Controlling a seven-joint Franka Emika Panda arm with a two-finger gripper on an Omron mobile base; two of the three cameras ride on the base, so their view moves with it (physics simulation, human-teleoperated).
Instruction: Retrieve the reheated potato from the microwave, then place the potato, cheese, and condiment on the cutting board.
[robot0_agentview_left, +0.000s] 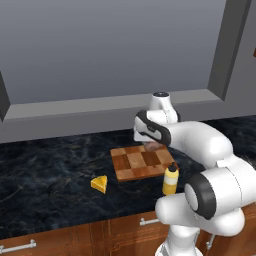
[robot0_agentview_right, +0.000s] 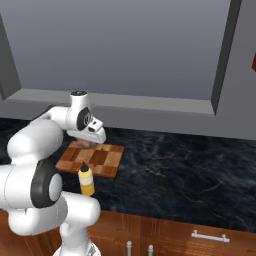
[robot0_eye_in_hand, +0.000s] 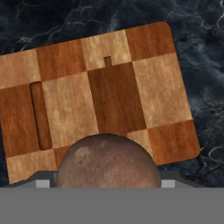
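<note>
I have the gripper (robot0_agentview_right: 89, 141) clamped on the potato (robot0_eye_in_hand: 108, 161), which sits between the jaws and shows as a brown dome at the bottom of the hand view; the fingertips themselves are visible on either side of it. In the base views the potato shows as a small brownish lump under the hand, above the back edge of the cutting board (robot0_agentview_left: 142, 162). The relation that governs the coming move: the board lies directly along the gripper's line of sight, below the potato, so I judge the release calls for a straight descent, not a sideways shift. In the hand view the board's long axis runs across the picture, slightly tilted, with its handle slot toward the left end. The board rests on the dark marble counter (robot0_agentview_left: 45, 175), set back from the front edge. The condiment (robot0_agentview_left: 170, 180) stands upright on the counter just off the board's front right corner, close to the arm's side. The cheese (robot0_agentview_left: 99, 183) lies on the counter off the board's front left corner, apart from it. Neither is on the board yet.
</note>
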